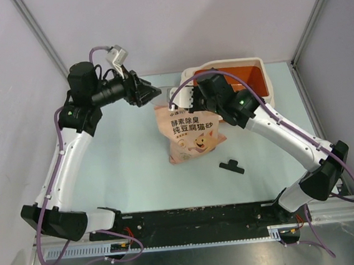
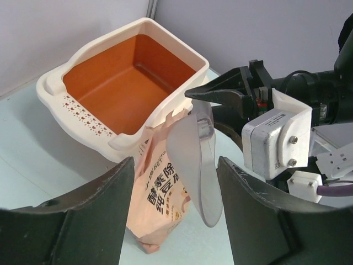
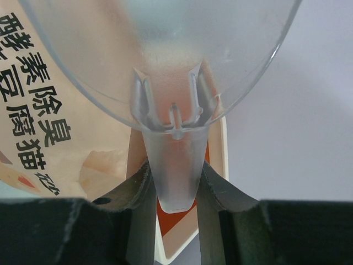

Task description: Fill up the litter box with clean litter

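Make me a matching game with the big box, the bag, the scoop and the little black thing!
Things:
1. litter box
2. bag
3. scoop
4. black piece

Clues:
A. pink, with writing on it
B. handle clamped in the right tool
C. orange inside, empty
D. lying by itself on the table

Pairs: 1-C, 2-A, 3-B, 4-D

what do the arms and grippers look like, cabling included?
White links on left arm and right arm, black joints and bases, lilac cables, a green light on the right one. Black tapered fingers on left gripper and right gripper; grey-white box at the right wrist.
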Controlling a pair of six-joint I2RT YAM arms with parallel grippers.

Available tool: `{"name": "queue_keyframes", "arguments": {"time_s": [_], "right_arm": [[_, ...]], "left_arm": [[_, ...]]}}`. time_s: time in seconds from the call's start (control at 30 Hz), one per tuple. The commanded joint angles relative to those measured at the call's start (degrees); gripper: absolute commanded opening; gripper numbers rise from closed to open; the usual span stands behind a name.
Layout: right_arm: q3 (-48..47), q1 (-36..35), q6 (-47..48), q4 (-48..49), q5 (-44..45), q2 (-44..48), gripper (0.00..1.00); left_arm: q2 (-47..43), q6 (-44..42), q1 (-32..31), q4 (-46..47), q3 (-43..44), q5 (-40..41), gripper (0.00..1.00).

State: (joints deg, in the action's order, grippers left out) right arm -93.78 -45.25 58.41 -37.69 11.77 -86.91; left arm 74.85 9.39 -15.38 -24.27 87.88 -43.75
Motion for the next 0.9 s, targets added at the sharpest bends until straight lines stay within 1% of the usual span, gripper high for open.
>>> {"name": "queue_keyframes", "arguments": {"time_s": [0.0,0.07,0.2,0.23,0.3,0.33,0.4,0.43,0.47,0.5,0.53,0.57,0.6,0.63,0.67,0.7,0.73,0.77,0.8,0.83,0.87], "right_arm": [[-0.6,-0.3,0.9,3.6,1.0,0.7,0.0],[-1.1,-0.4,1.8,3.8,1.1,0.5,0.0],[-1.9,-1.0,4.2,4.7,1.4,0.2,0.0],[-2.2,-1.1,4.6,4.7,1.2,0.1,0.0],[-1.9,-1.3,6.2,4.3,0.5,0.3,0.0],[-1.6,-1.3,6.4,4.6,0.3,0.4,0.0],[-1.0,-0.9,5.8,5.6,0.0,1.1,0.0],[-1.1,-0.5,5.1,5.5,-0.4,1.1,0.0],[-1.7,0.1,3.7,5.3,-1.1,1.2,0.02],[-2.3,1.6,2.2,4.1,-3.2,1.2,0.12],[-4.4,2.4,-1.2,3.3,-4.7,1.2,0.16],[-5.6,3.6,-3.1,2.2,-6.6,1.1,0.22],[-6.7,5.8,-5.1,0.4,-11.1,1.4,0.46],[-7.8,7.3,-11.0,0.3,-13.9,1.7,0.59],[-9.1,8.7,-14.0,0.3,-16.5,2.1,0.72],[-9.8,10.3,-17.6,0.5,-23.5,3.1,0.91],[-10.5,14.3,-24.2,0.6,-27.2,3.4,0.96],[-12.5,16.3,-28.8,1.1,-30.8,3.5,1.0],[-13.5,18.9,-33.1,1.2,-38.7,3.1,1.0],[-14.4,23.4,-37.5,1.6,-42.3,2.6,1.0],[-15.5,25.9,-47.6,2.1,-45.7,2.0,1.0]], "left_arm": [[-0.5,-2.6,-0.2,-1.3,0.5,0.1,0.65],[0.0,-4.4,-0.4,-2.4,0.3,-0.5,0.6],[1.6,-3.2,-2.1,-3.3,-0.1,-4.5,0.5],[1.9,-3.2,-2.6,-3.2,-0.2,-4.7,0.44],[2.6,-3.5,-3.4,-3.3,-0.4,-4.9,0.36],[2.9,-3.5,-3.8,-3.3,-0.3,-5.7,0.27],[3.9,-3.4,-3.7,-3.2,-0.3,-7.2,0.16],[4.2,-3.3,-3.5,-3.3,-0.3,-7.8,0.03],[4.3,-3.4,-3.4,-3.3,-0.5,-7.8,0.0],[4.3,-3.7,-3.1,-3.2,-0.6,-7.7,0.0],[4.1,-4.5,-2.9,-3.1,-0.7,-7.8,0.0],[4.1,-5.1,-2.6,-2.9,-0.9,-9.0,0.0],[3.8,-5.2,-2.0,-2.5,-1.3,-9.4,0.0],[3.1,-4.6,-1.7,-0.1,-1.8,-9.9,0.0],[2.4,-3.6,-1.2,1.9,-3.8,-11.5,0.0],[1.8,-2.1,-0.2,7.4,-5.2,-12.1,0.0],[0.2,0.9,0.4,10.2,-6.5,-12.4,0.0],[-0.2,2.5,1.0,12.9,-8.9,-13.5,0.0],[-0.8,4.3,2.4,20.0,-10.3,-14.3,0.0],[-1.6,9.5,3.2,24.0,-11.9,-15.0,0.0],[-3.6,13.0,3.9,30.4,-16.1,-14.9,0.0]]}}
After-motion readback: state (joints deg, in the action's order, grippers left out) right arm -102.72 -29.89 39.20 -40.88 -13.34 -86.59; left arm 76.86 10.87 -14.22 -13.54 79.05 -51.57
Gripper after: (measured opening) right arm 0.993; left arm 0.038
